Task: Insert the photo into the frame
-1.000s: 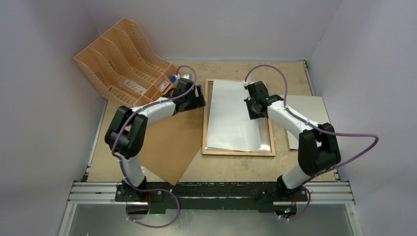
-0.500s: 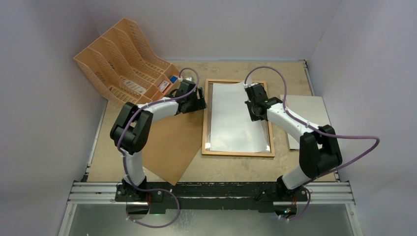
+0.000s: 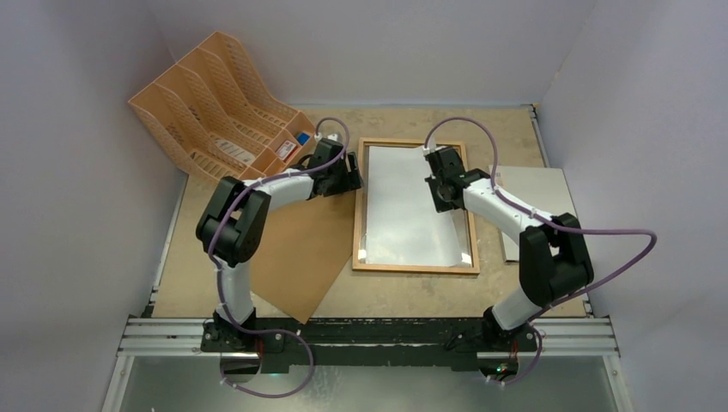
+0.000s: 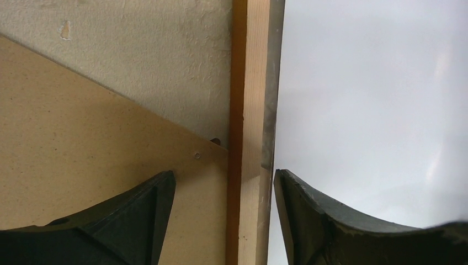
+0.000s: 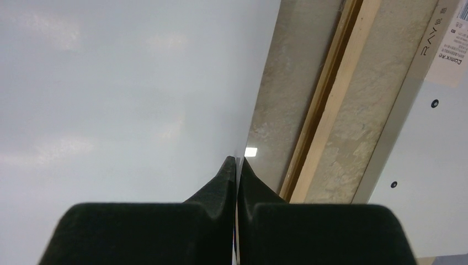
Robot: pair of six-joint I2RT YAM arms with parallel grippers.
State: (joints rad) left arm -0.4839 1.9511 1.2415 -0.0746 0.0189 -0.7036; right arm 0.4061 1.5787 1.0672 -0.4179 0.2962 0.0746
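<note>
The photo [image 3: 403, 202] lies white back up inside the frame [image 3: 416, 269], a thin brown wooden rectangle flat on the table. My right gripper [image 3: 439, 190] is shut on the photo's right edge, and the sheet [image 5: 121, 83] runs between its closed jaws [image 5: 237, 164]. My left gripper [image 3: 350, 178] stands open astride the frame's left rail [image 4: 251, 110]. One finger [image 4: 138, 221] is over the brown backing panel, the other [image 4: 314, 221] over the photo [image 4: 375, 83]. The printed side is hidden.
A brown fibreboard backing panel [image 3: 296, 249] lies left of the frame, under my left arm. An orange-tan file rack [image 3: 215, 103] stands at the back left. A pale grey sheet [image 3: 536, 193] with a sticker [image 5: 455, 38] lies right of the frame.
The photo has slid away from the frame's far rail and now sits within the moulding. My left gripper has come down onto the frame's left rail and its jaws have narrowed a little.
</note>
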